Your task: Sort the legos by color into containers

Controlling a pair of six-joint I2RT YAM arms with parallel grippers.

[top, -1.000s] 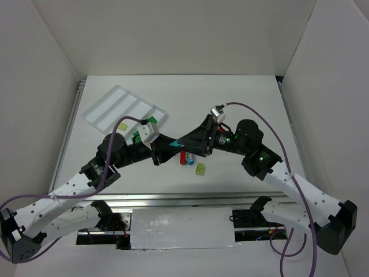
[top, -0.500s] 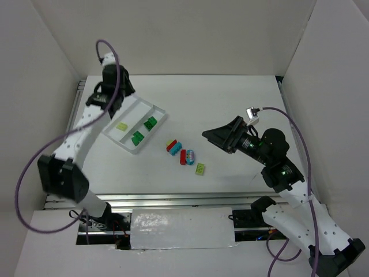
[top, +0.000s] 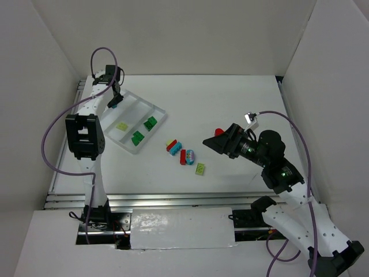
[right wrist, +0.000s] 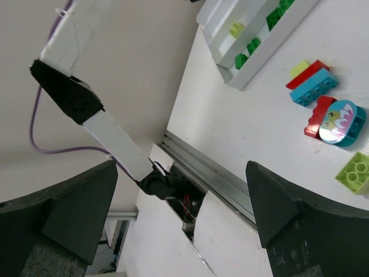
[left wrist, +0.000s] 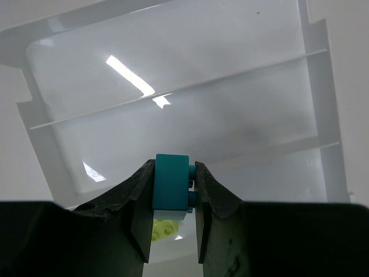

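My left gripper [left wrist: 172,171] is pressed onto a teal brick [left wrist: 171,187], pinching it by two opposite sides above the white tray [top: 134,105], which sits near the far-left corner of the surface [top: 242,104]. In my wrist view the compartments run crosswise. A lime brick [left wrist: 164,229] lies in the one directly under the teal brick, and two bare ones lie just beyond, so I judge the drop belongs farther out, though I cannot tell exactly which compartment I hang over. My right gripper [top: 206,141] is spread wide and holds nothing. The loose legos [top: 185,154] mid-surface lie just to its left, nearer to it than to my left arm.
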